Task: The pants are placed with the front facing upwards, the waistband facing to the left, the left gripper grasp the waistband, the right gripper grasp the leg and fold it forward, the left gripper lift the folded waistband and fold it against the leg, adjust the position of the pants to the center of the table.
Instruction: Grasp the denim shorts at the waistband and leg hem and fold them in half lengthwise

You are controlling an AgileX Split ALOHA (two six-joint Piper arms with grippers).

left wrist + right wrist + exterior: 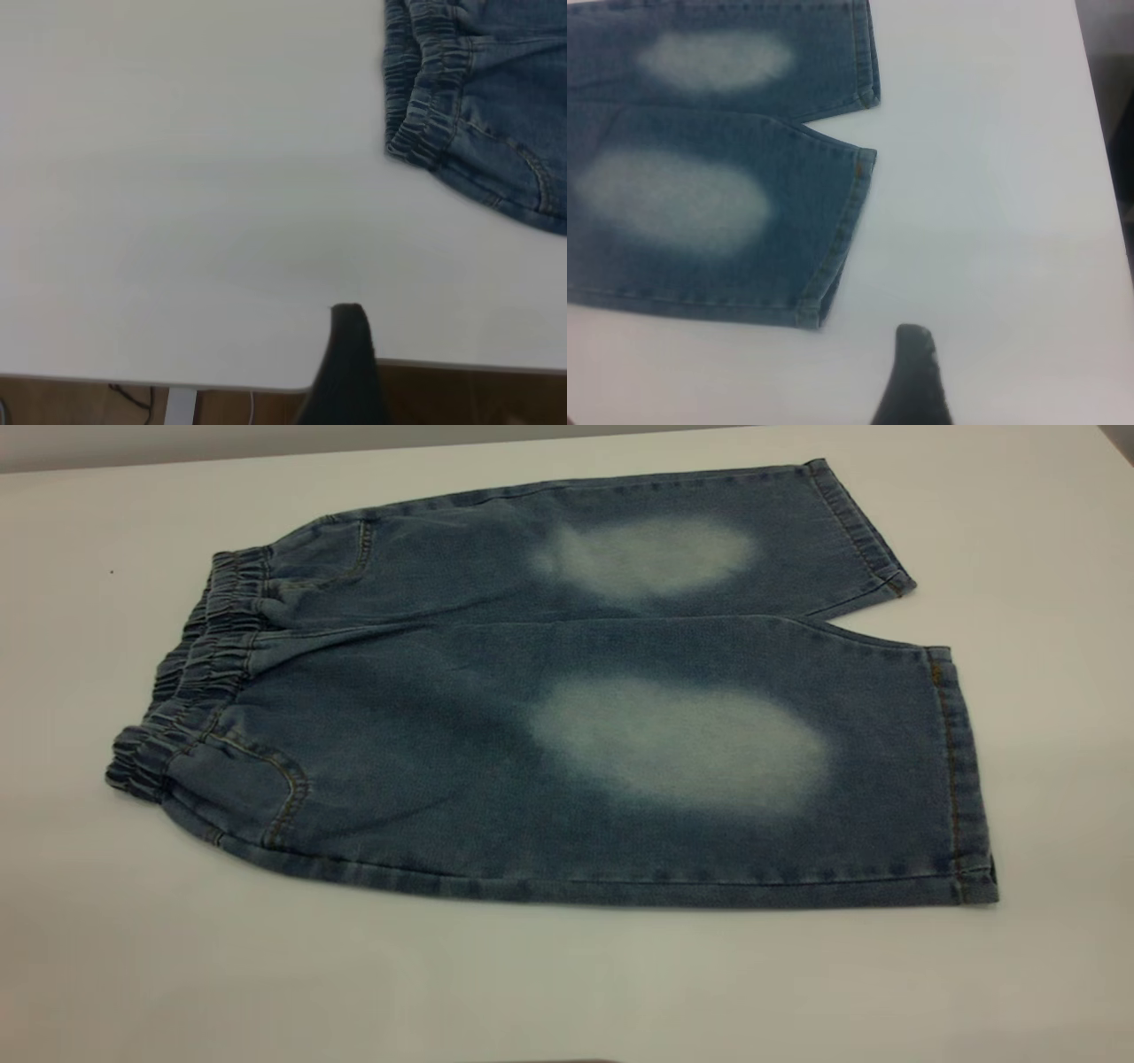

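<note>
1. The table (pixel 177 974): plain white-grey top on which the pants are laid flat, apparently so that both ends can be reached.
2. Left gripper (pixel 350 363): only one dark finger is seen, held above the table edge well apart from the pants on their waistband side; whether its fingers are apart or together cannot be told. Nothing is held.
3. Waistband (pixel 190 677): the ruched elastic end of the pants, turned to the left as the task asks, untouched.
4. The pants (pixel 461 779): spread front up, both pale ovals showing; no fold yet made.
5. The leg (pixel 709 753): nearer half of the pants, its hem cuff at the right end.
6. Right gripper (pixel 914 376): one dark finger seen near the pants' hem corner, not touching; it is partly open.
</note>
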